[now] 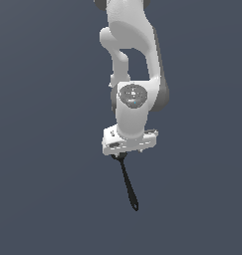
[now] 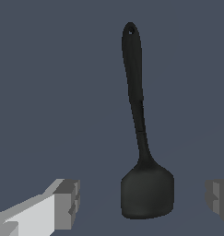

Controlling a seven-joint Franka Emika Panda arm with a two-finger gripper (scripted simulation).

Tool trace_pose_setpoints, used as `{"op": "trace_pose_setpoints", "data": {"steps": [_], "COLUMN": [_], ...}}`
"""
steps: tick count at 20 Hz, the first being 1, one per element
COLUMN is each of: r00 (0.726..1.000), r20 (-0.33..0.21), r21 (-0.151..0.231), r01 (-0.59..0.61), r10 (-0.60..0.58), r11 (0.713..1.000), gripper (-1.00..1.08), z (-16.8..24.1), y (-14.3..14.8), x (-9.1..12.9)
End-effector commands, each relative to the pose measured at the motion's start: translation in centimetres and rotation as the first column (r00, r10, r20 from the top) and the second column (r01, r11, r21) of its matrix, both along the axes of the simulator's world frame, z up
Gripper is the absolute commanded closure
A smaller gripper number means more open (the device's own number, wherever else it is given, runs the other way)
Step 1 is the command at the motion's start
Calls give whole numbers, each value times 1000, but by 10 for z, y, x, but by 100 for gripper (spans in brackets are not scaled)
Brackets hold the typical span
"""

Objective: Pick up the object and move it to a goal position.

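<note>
One flat, featureless slate-blue ground carried the whole scene, and no edge or corner of it showed in either view, so places could only be given against the arm and the tool. Over it hung the white Franka Panda arm, reaching straight down from the top of the exterior view, its wrist turned toward the surface.

At its end sat the white gripper with grey finger pads. Its jaws stood wide apart and held nothing: in the wrist view one grey pad showed on one side of the picture and the other pad on the opposite side, with clear ground between each and the tool.

Smallest was the object, an all-black spatula with a squarish flat head, a long thin handle and a hole at its tip. It lay flat on the ground directly under the gripper. The wrist view put its head between the two pads, closer to one than the other and touching neither. The long axis ran roughly crosswise to the line joining the pads, the handle stretching away toward the holed tip. A straight descent would likely have closed the jaws across the head.
</note>
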State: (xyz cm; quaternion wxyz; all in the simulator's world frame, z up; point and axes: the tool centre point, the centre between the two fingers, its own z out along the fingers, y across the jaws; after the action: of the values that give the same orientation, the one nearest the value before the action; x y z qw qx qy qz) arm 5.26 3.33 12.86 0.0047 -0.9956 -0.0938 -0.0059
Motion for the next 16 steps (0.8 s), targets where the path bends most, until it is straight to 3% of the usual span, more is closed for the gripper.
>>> {"op": "trace_pose_setpoints", "data": {"steps": [1,8,16], "r00": [999,992,986], "r20": [-3,-8,-11], "r21": [-4,-9,-10], "r01": [-42,-127,-164], "r10": [42,127,164], "r11": [999,992,986], "gripper": [-92,-92,-92], "z": [-15,-46,-61], "y": [-1,-5,-7], "x": [11,31,39]}}
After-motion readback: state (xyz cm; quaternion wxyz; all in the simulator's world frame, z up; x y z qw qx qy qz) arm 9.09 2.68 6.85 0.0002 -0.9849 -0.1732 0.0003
